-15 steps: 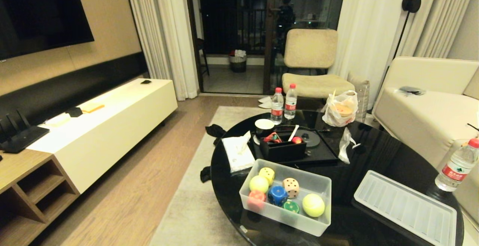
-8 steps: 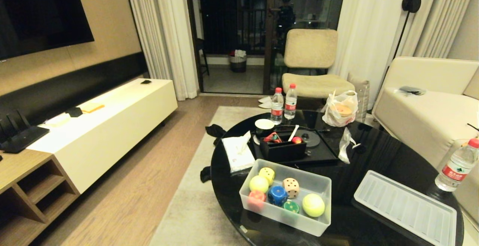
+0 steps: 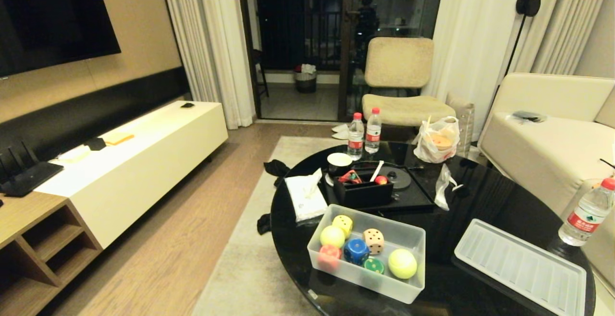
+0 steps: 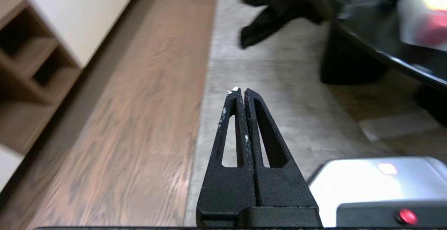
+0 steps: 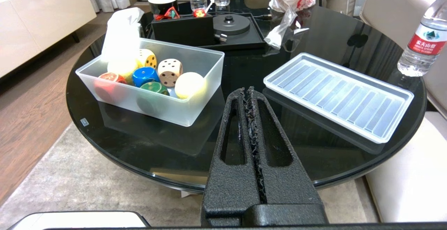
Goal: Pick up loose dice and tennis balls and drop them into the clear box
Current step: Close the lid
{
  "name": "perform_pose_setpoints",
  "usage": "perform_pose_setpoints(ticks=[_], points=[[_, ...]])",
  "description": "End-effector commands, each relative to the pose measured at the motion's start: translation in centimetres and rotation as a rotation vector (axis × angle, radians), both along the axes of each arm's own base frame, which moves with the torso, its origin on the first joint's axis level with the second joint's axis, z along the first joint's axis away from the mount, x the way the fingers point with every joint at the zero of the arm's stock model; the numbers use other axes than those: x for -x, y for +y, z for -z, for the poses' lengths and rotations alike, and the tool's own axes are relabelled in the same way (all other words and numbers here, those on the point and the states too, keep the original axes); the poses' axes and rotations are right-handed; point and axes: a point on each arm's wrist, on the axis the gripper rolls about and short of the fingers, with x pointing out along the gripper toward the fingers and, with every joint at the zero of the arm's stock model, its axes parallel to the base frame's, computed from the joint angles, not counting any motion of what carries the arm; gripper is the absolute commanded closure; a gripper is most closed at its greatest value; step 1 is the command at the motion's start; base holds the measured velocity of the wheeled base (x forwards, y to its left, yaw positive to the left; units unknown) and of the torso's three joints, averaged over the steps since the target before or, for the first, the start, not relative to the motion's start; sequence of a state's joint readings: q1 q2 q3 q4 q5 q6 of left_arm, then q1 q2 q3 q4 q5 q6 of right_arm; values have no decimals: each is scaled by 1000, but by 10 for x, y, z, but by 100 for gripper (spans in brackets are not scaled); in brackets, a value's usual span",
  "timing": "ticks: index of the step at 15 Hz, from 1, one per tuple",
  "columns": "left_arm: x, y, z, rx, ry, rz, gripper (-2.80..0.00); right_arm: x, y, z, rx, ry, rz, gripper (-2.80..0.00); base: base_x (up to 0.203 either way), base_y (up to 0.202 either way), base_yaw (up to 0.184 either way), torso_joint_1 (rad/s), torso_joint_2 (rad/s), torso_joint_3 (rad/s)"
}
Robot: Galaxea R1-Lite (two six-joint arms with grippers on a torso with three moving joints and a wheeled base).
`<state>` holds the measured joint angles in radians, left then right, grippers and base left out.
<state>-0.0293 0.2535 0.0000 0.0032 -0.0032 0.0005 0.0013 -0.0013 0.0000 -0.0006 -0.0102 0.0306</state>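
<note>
Nothing on the table (image 3: 480,196) has moved. Both tennis balls (image 3: 402,263) and the dice (image 3: 373,240) lie in the box (image 3: 413,239). Left gripper (image 4: 240,91) and right gripper (image 5: 246,91) are pressed together, empty. Judge collection complete; next, check for strays.

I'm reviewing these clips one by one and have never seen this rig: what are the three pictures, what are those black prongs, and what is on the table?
It is a wheeled robot with two arms. The wide picture comes from its head camera; neither arm shows there. The other two come from cameras on its wrists, looking along the fingers. The black prongs are its grippers: the left gripper is shut and empty over the floor beside the table; the right gripper is shut and empty at the near edge of the round black table. On the table stands the clear box, which holds the tan dice, coloured dice and two tennis balls. Its ribbed lid lies apart, to the right. Behind stand a black organiser box, tissues and water bottles.
</note>
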Motion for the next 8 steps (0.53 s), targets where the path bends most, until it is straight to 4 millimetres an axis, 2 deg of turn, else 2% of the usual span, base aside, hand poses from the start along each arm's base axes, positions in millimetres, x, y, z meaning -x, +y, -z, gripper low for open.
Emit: perform_pose_setpoints(ticks=[1, 8], points=[[2, 0, 0, 3, -18, 10, 0, 0, 0, 0, 0, 2, -1, 0, 0, 0, 0, 0, 0, 0], [20, 0, 3, 4, -255, -20, 0, 0, 0, 0, 3, 0, -1, 0, 0, 0, 0, 0, 0, 0]])
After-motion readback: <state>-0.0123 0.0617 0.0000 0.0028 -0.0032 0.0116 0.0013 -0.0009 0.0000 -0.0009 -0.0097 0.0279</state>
